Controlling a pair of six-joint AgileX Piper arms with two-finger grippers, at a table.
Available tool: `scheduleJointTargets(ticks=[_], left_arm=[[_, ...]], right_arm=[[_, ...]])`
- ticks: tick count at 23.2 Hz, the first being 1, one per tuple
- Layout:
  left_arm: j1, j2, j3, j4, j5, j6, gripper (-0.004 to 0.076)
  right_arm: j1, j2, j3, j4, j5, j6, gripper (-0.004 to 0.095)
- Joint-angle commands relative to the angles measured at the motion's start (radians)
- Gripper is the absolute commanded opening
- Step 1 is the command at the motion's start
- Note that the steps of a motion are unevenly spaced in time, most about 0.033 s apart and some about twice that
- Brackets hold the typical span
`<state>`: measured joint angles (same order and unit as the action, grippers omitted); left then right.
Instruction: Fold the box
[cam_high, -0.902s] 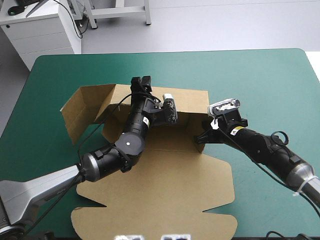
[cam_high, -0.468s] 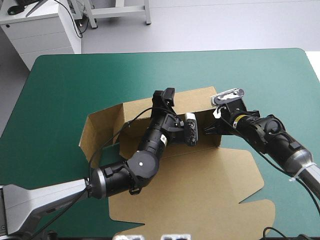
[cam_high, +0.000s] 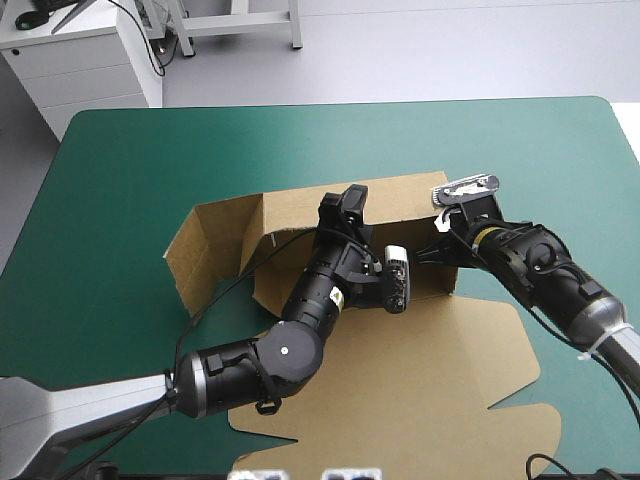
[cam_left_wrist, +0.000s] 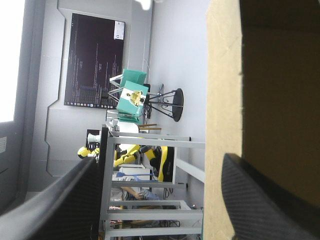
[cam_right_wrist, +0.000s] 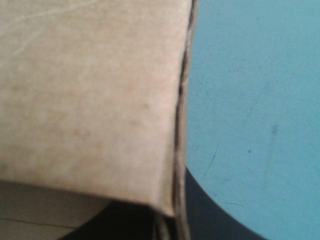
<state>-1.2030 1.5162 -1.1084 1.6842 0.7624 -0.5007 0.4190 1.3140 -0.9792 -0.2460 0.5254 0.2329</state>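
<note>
The brown box (cam_high: 400, 370) is lying at the middle of the bench (cam_high: 130, 160), its back wall standing at 12 o'clock, the left tool (cam_left_wrist: 160, 160) gaping open beside it, the right tool (cam_high: 435, 253) pinching the wall's 3 o'clock end.

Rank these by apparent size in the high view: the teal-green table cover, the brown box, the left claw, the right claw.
1. the teal-green table cover
2. the brown box
3. the left claw and the right claw: both small and partly hidden, so left unranked.
</note>
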Motion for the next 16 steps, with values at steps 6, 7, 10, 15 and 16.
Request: scheduleJointTargets(ticks=[6,7,10,15,16], left_arm=[[-0.075,-0.126,-0.036,0.142,0.031,-0.016,0.0494],[-0.082,-0.130,-0.036,0.136,0.050,-0.016,0.0494],[-0.107,-0.143,-0.036,0.131,0.133,-0.016,0.0414],[-0.073,-0.232,-0.040,0.006,0.170,-0.040,0.0006],[-0.030,-0.279,-0.050,-0.078,0.123,-0.040,0.0006]], right_arm=[[-0.010,-0.022,-0.034,-0.148,-0.032,0.134,0.0000],[-0.010,-0.022,-0.034,-0.150,-0.024,0.134,0.0000],[-0.010,-0.022,-0.034,-0.162,0.002,0.134,0.0000],[-0.010,-0.022,-0.034,-0.154,0.038,0.134,0.0000],[-0.010,-0.022,-0.034,-0.147,0.040,0.134,0.0000]])
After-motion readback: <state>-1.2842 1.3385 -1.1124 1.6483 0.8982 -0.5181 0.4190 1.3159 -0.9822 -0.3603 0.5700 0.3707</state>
